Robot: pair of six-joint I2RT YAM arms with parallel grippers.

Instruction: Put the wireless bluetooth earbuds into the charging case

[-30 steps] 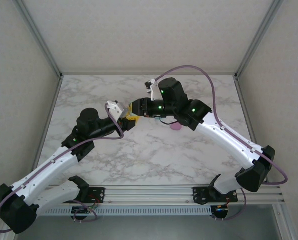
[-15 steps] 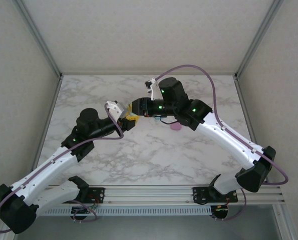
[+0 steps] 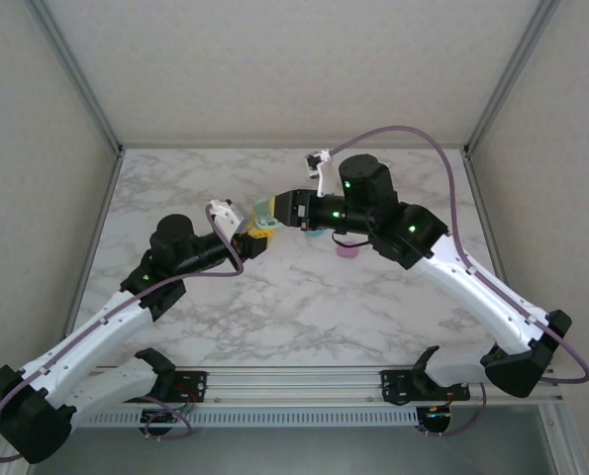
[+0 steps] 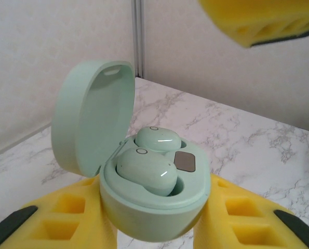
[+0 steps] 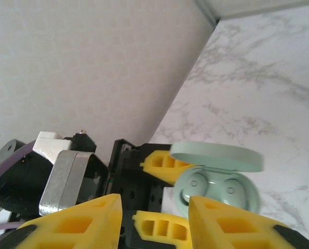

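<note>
Left hand (image 4: 155, 224) clamped on open mint case (image 4: 159, 210), two earbuds (image 4: 146, 168) seated, underside cut off; right hand (image 5: 154, 203) spread, empty.

The charging case (image 4: 154, 207) and 2 earbuds (image 4: 146, 174) are showing mint green. The left gripper's fingers (image 4: 66, 220) are showing yellow with black patches. The table (image 3: 304, 297) is displaying white marble with grey veining. The cable (image 3: 398, 129) is showing purple.

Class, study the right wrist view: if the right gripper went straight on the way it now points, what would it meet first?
Most likely the open mint case, which is clamped in the left gripper. It sits just ahead of the right gripper, slightly off its centre line, though depth is hard to judge.
</note>
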